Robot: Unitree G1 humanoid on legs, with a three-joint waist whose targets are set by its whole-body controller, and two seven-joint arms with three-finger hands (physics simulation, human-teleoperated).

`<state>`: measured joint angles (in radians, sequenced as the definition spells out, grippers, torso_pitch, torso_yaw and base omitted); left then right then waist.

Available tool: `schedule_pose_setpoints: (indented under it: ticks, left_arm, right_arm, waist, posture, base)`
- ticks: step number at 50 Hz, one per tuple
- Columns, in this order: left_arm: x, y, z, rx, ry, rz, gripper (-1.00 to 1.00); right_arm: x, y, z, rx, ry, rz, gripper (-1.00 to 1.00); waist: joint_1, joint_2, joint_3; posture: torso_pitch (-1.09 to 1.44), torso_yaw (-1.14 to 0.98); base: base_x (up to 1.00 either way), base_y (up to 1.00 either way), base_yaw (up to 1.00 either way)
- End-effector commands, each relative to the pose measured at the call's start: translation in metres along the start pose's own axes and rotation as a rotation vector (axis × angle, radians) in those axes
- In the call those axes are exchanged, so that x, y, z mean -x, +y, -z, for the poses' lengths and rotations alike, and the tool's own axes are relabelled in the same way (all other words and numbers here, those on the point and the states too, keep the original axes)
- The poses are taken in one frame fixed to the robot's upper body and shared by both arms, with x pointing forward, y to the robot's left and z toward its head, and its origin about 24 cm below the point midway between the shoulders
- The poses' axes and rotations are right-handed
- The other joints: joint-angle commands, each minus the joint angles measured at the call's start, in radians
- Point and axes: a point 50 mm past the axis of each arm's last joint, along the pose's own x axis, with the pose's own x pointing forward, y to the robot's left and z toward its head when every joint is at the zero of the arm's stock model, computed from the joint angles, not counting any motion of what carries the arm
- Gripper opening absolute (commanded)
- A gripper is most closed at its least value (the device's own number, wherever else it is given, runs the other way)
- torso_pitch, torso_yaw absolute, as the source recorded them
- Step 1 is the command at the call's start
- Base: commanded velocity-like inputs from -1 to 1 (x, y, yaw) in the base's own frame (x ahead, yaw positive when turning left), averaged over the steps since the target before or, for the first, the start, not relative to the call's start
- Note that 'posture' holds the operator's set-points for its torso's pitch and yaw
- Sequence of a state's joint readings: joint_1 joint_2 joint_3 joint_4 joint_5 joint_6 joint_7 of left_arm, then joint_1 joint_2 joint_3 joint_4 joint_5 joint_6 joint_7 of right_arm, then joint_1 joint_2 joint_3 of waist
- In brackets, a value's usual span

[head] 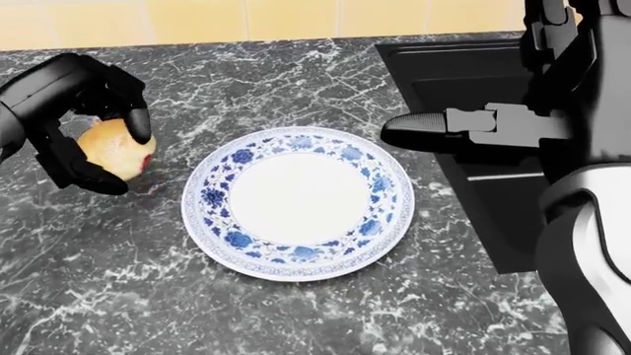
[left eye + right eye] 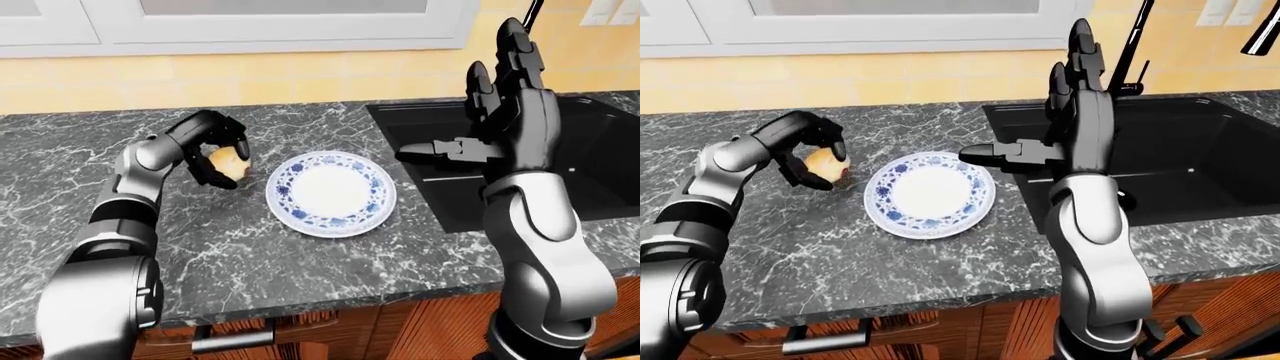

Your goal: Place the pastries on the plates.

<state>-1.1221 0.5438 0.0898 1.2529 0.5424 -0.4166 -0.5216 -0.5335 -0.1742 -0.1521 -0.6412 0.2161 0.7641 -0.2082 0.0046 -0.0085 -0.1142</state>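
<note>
A round golden pastry (image 1: 112, 149) with a red spot is held just above the dark marble counter, left of the plate. My left hand (image 1: 94, 140) is shut on it, black fingers wrapped over its top and underside. The blue-and-white patterned plate (image 1: 212, 198) lies flat on the counter with nothing on it. My right hand (image 2: 478, 112) is raised above the sink's left edge, right of the plate, fingers spread open and holding nothing.
A black sink basin (image 2: 580, 161) is set into the counter (image 2: 300, 262) right of the plate, with a faucet (image 2: 1137, 45) at its top edge. A yellow tiled wall (image 2: 300, 79) runs along the top. The counter's near edge drops to wooden cabinets.
</note>
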Motion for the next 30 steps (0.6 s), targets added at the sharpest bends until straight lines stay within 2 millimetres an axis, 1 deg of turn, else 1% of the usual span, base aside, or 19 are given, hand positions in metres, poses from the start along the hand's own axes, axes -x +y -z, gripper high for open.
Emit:
schedule_pose_setpoints:
  ticks: [1,6,12,15,20,25,30]
  left_arm:
    - [0.001,0.025,-0.024,-0.036,-0.080,-0.077,-0.53]
    - [-0.002,0.029,-0.039,-0.062,-0.111,-0.068,-0.55]
    - [-0.010,0.029,-0.066,-0.092,-0.179,-0.027,-0.57]
    - [-0.012,0.028,-0.076,-0.095,-0.228,-0.021,-0.58]
    - [-0.017,0.019,-0.088,-0.118,-0.271,0.029,-0.58]
    - [-0.024,0.008,-0.110,-0.151,-0.345,0.086,-0.58]
    - [-0.030,-0.004,-0.121,-0.156,-0.377,0.124,-0.58]
  right_arm:
    - [-0.001,0.001,-0.015,-0.004,-0.080,-0.006,1.00]
    - [-0.001,0.000,-0.016,-0.006,-0.081,-0.006,1.00]
    - [-0.001,0.000,-0.016,-0.005,-0.082,-0.004,1.00]
    - [-0.001,-0.001,-0.015,-0.005,-0.081,-0.003,1.00]
    - [0.000,0.000,-0.014,-0.006,-0.079,-0.003,1.00]
    - [0.001,-0.001,-0.014,-0.007,-0.078,-0.003,1.00]
    - [0.002,-0.002,-0.014,-0.005,-0.079,0.001,1.00]
  waist:
    - [-0.001,0.004,-0.021]
    - [0.000,0.002,-0.018]
    - [0.002,-0.002,-0.014]
    - [0.003,-0.004,-0.011]
    - [0.003,-0.006,-0.009]
    - [0.005,-0.010,-0.008]
    - [0.007,-0.015,-0.006]
  posture:
    - [-0.16,0.00]
    - [-0.16,0.00]
    - [-0.16,0.00]
    - [-0.16,0.00]
    - [-0.16,0.00]
    - [-0.16,0.00]
    - [-0.16,0.00]
  base:
    - [0.00,0.00,0.00]
    - [0.00,0.00,0.00]
    - [0.00,0.00,0.00]
    - [0.00,0.00,0.00]
    - [0.00,0.00,0.00]
    - [0.00,0.00,0.00]
    - [0.00,0.00,0.00]
